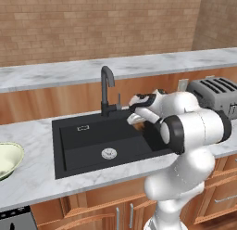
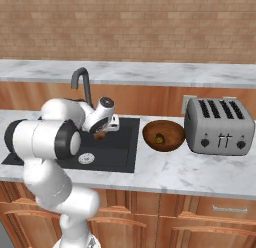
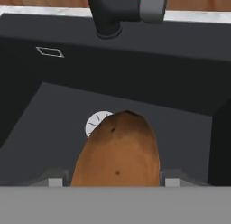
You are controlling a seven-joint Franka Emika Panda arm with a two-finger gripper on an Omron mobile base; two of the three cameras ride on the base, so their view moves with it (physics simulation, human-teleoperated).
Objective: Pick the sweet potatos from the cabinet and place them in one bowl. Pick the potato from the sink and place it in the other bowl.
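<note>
Orange-brown potato [image 1: 138,125] sits pinched in the robot's jaws, up over the right end of the black sink [image 1: 92,145], near the faucet [image 1: 107,91]. From the right base camera, the reddish-brown bowl [image 2: 164,135] sits on the tabletop between sink and toaster [image 2: 219,125], with a yellow-green sweet potato [image 2: 159,138] inside. Hand cam: potato clamped between both fingertips [image 3: 54,180], drain [image 3: 95,122] below.

Tan brick wall [image 1: 92,25] behind marble counter [image 2: 200,172], wooden cabinet fronts [image 2: 200,217], grey toaster [image 2: 219,125]
</note>
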